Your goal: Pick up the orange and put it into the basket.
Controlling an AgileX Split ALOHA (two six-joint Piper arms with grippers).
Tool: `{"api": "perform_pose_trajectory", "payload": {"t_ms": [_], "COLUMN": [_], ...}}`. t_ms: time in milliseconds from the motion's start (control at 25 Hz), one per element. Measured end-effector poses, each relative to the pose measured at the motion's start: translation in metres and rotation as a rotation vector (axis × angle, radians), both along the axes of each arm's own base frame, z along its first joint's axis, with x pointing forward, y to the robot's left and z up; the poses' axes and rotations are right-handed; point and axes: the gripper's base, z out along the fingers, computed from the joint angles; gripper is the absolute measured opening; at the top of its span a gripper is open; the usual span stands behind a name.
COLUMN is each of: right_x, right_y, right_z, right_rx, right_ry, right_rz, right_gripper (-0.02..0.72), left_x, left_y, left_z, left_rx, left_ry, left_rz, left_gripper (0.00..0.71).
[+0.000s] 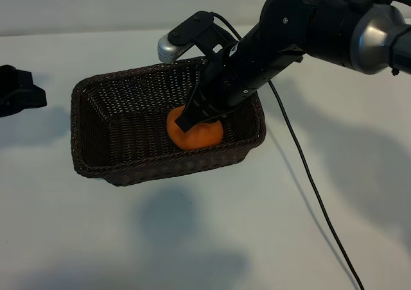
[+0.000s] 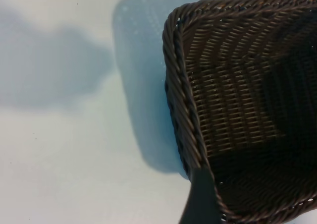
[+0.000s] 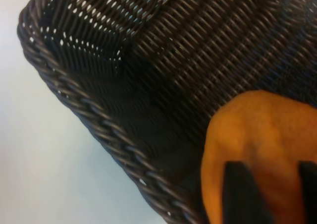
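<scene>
Orange [image 1: 200,135] sits on the basket [image 1: 96,110] floor by its right end, so your placing looks done. Your right gripper [image 1: 192,120] straddles it, whether gripping or freed unclear; withdraw. Left gripper [image 1: 19,90] idles, spread, at the table's left edge.
</scene>
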Motion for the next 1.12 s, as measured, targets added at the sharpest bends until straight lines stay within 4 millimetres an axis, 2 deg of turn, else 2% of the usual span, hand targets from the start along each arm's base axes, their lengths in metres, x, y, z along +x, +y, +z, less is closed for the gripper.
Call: {"api": "perform_pose_trajectory", "payload": {"t_ms": [160,240,360,600,800,1120], "right_x": [0.0,0.0,0.0,-0.002,-0.011,-0.027], "right_y": [0.0,0.0,0.0,-0.001,-0.011,-0.045], "right_z": [0.0,0.0,0.0,0.009,0.042,0.085], "right_rx": [0.004,0.005,0.01,0.013,0.011,-0.148], "right_ry": [0.001,0.003,0.013,-0.003,-0.068,-0.148], "right_rz": [-0.002,-0.005,-0.02,-0.018,-0.046,-0.23], "right_gripper": [0.619,0.687,0.697,0.645,0.633,0.619], "left_x": [0.0,0.0,0.0,0.0,0.0,0.0], "left_y": [0.0,0.0,0.0,0.0,0.0,0.0], "left_z": [0.0,0.0,0.0,0.0,0.0,0.0], "left_rx": [0.004,0.006,0.006,0.007,0.008,0.008], "left_ry": [-0.002,-0.002,-0.002,-0.003,-0.003,-0.003], "left_rz": [-0.005,-0.008,-0.008,-0.009,-0.01,-0.01], "left_gripper": [0.588,0.588,0.588,0.588,0.588,0.588]}}
